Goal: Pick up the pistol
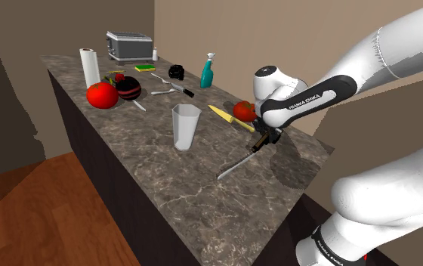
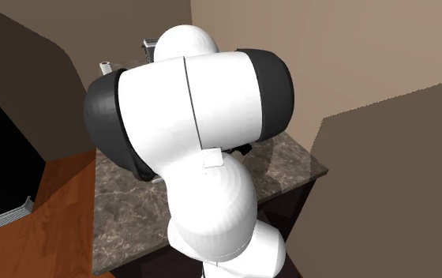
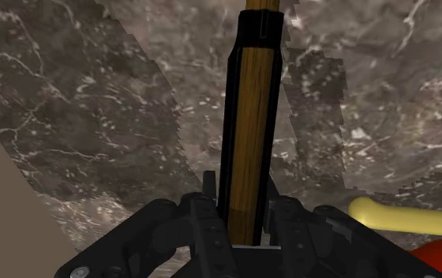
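The pistol [image 1: 238, 161] is a long thing with a brown wooden grip edged in black and a thin grey barrel. My gripper [image 1: 261, 140] is shut on the grip end, above the dark marble counter [image 1: 165, 174] near its right end. The barrel slants down from the gripper toward the counter's front edge; I cannot tell whether its tip touches the stone. In the wrist view the wooden grip [image 3: 249, 118] runs straight out from between the two black fingers [image 3: 209, 207], which clasp it on both sides, the gripper [image 3: 243, 207] closed around it.
A clear cup [image 1: 186, 126] stands just left of the pistol. A small red tomato [image 1: 244, 111] and a yellow-handled thing [image 1: 228, 117] lie behind the gripper. Farther back are a teal spray bottle [image 1: 207, 73], a large tomato [image 1: 102, 94], a paper roll [image 1: 90, 66] and a toaster [image 1: 129, 45].
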